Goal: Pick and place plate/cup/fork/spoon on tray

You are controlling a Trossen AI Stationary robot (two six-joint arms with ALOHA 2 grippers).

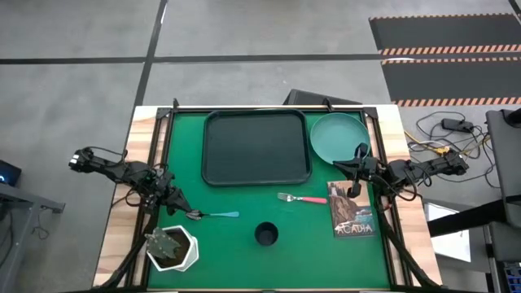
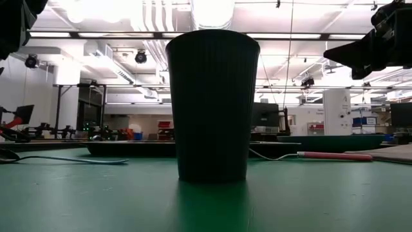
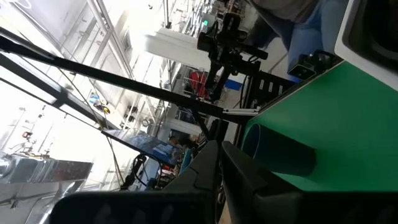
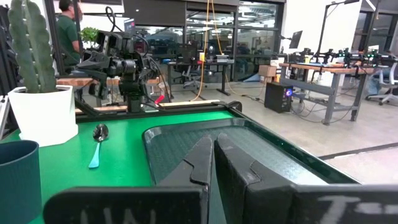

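The black tray [image 1: 255,146] lies at the far middle of the green mat, with the teal plate [image 1: 338,137] on the mat to its right. The pink-handled fork [image 1: 303,198], the blue-handled spoon [image 1: 213,215] and the dark cup [image 1: 266,234], which stands upright, are on the mat nearer the front. My left gripper [image 1: 186,208] is shut and hovers just left of the spoon's bowl. My right gripper [image 1: 343,166] is shut and hovers by the plate's near rim, pointing toward the tray [image 4: 261,155]. In the low view both grippers stay high above the mat.
A white hexagonal pot with a cactus [image 1: 172,248] stands at the near left, close to my left arm. A book [image 1: 352,209] lies at the right, under my right arm. The mat's wooden border and black frame [image 1: 269,107] run around the work area.
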